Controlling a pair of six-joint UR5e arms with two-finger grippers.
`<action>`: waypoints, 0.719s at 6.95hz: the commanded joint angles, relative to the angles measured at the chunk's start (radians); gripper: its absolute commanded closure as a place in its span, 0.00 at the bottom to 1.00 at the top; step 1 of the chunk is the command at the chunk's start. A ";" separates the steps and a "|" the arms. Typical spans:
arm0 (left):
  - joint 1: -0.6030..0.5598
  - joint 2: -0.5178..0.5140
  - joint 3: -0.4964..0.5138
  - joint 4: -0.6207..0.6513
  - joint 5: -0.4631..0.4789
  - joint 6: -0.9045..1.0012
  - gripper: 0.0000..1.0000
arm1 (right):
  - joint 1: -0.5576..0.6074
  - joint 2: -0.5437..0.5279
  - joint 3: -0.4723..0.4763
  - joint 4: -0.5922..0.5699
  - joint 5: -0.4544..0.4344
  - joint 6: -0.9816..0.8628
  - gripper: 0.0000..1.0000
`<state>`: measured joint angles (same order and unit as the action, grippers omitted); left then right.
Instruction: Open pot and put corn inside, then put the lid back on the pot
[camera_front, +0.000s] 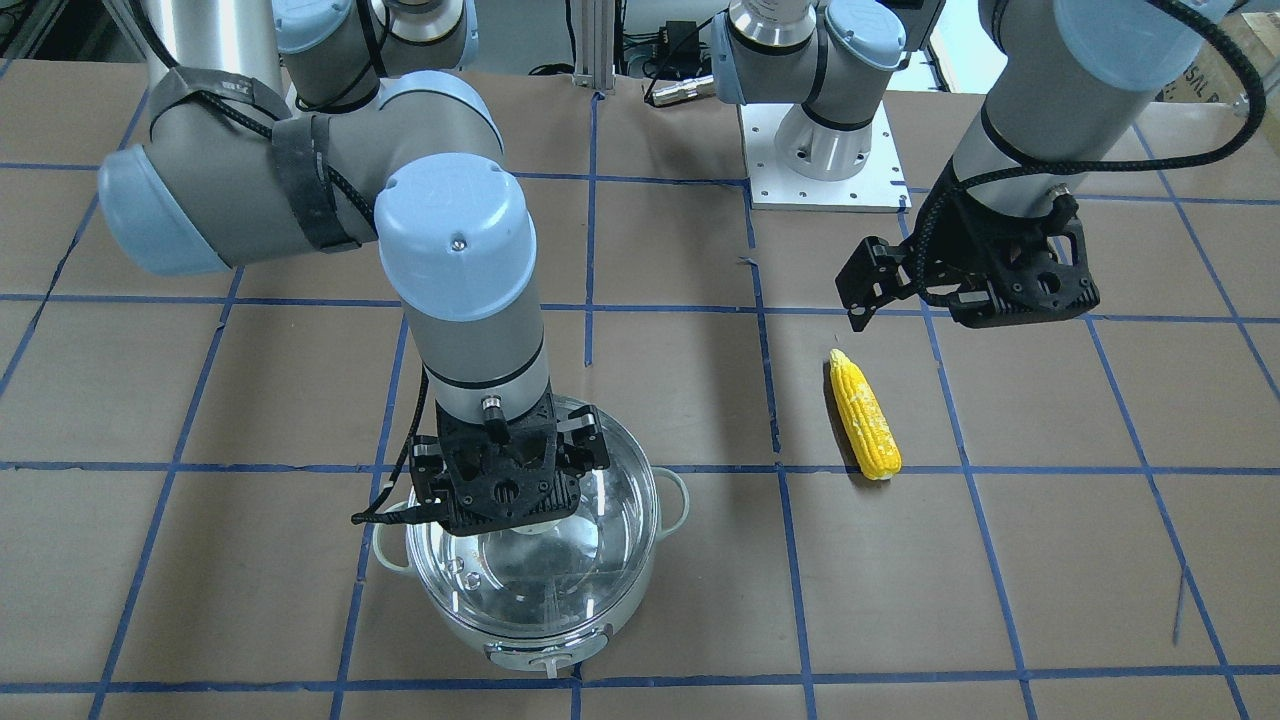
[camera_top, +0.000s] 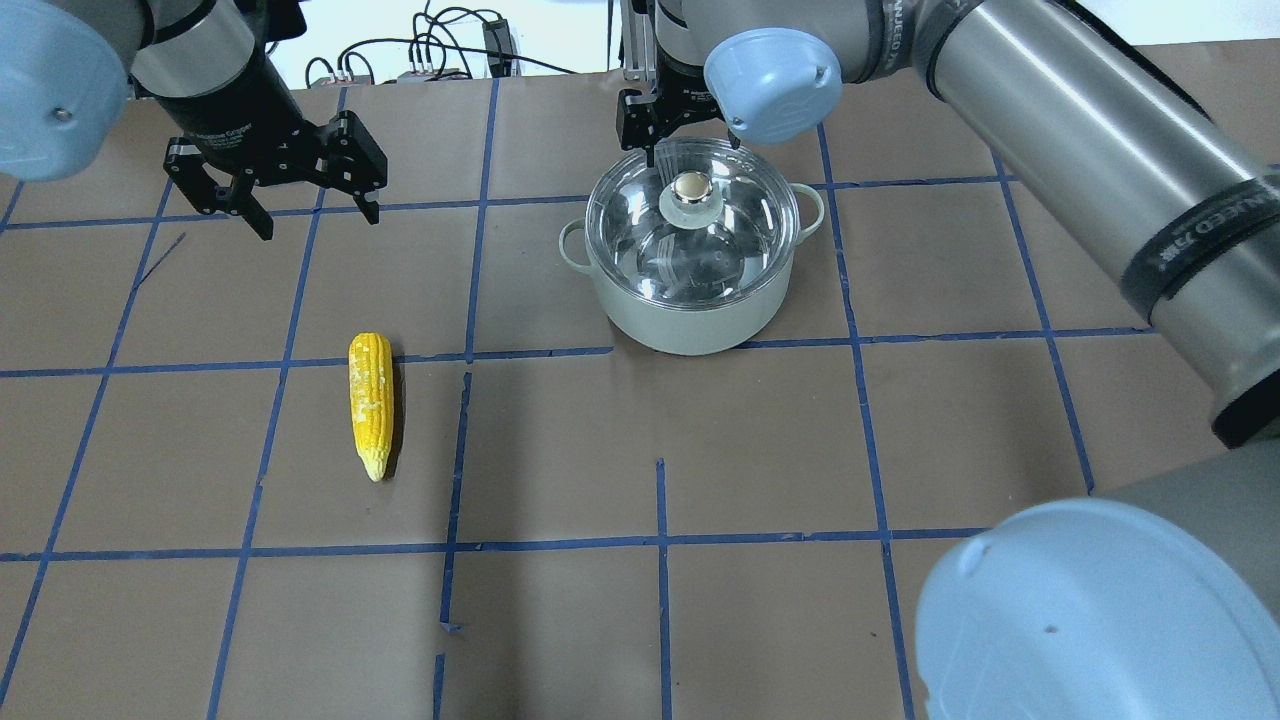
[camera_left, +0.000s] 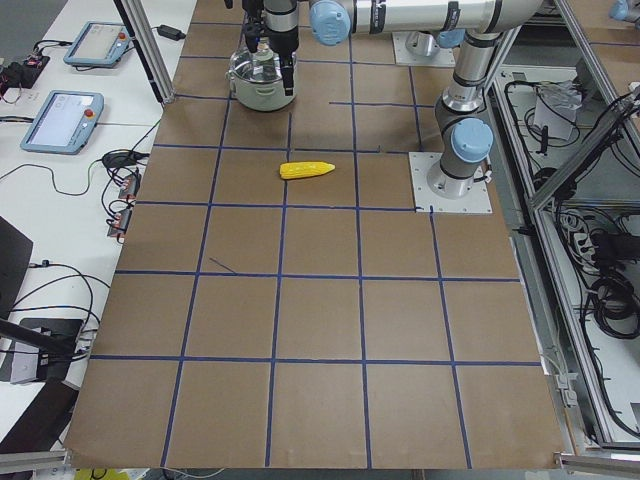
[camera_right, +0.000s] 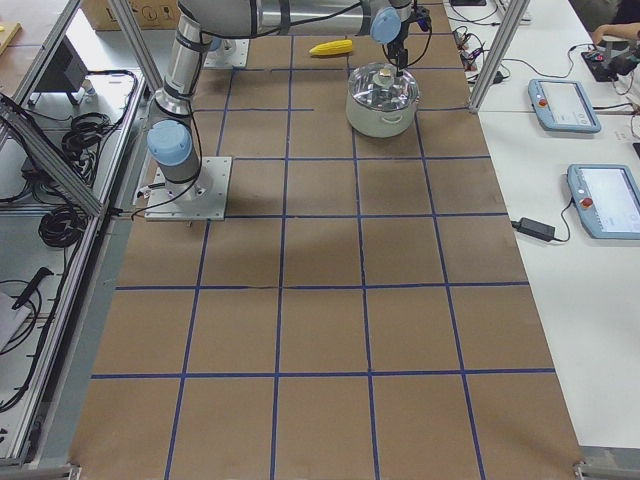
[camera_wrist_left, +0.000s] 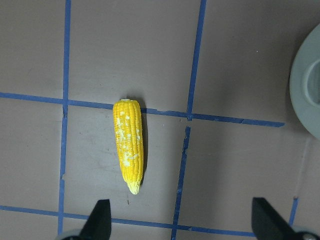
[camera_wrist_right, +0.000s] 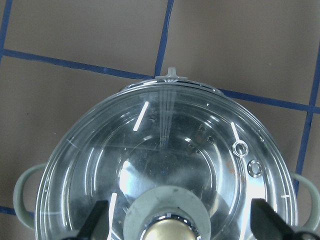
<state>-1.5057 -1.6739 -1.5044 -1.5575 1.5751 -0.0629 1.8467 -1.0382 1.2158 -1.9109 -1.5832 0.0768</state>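
Note:
The mint-green pot (camera_top: 690, 325) stands on the table with its glass lid (camera_top: 640, 230) on it. My right gripper (camera_top: 690, 150) hangs over the lid, open, with one finger (camera_wrist_right: 97, 220) on each side of the tan knob (camera_wrist_right: 170, 232), apart from it. The yellow corn (camera_top: 371, 400) lies on the table to the pot's left, also in the left wrist view (camera_wrist_left: 129, 145). My left gripper (camera_top: 320, 222) is open and empty above the table, beyond the corn's blunt end. In the front-facing view the pot (camera_front: 640, 590), corn (camera_front: 865, 415) and left gripper (camera_front: 870, 290) show.
The table is brown paper with a blue tape grid. The left arm's white base plate (camera_front: 825, 180) sits at the robot's side of the table. Teach pendants (camera_right: 565, 105) and cables lie on the side bench beyond the table edge.

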 joint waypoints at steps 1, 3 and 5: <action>0.001 -0.009 0.013 0.001 -0.003 0.000 0.00 | 0.000 0.006 0.004 -0.005 -0.001 -0.006 0.02; 0.001 -0.010 0.021 0.001 -0.001 0.000 0.00 | 0.000 0.004 0.011 0.000 -0.001 -0.015 0.02; 0.001 -0.012 0.006 0.002 0.005 0.012 0.00 | 0.002 0.003 0.025 -0.002 -0.001 -0.009 0.04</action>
<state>-1.5048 -1.6850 -1.4888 -1.5566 1.5752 -0.0598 1.8479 -1.0342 1.2322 -1.9118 -1.5854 0.0646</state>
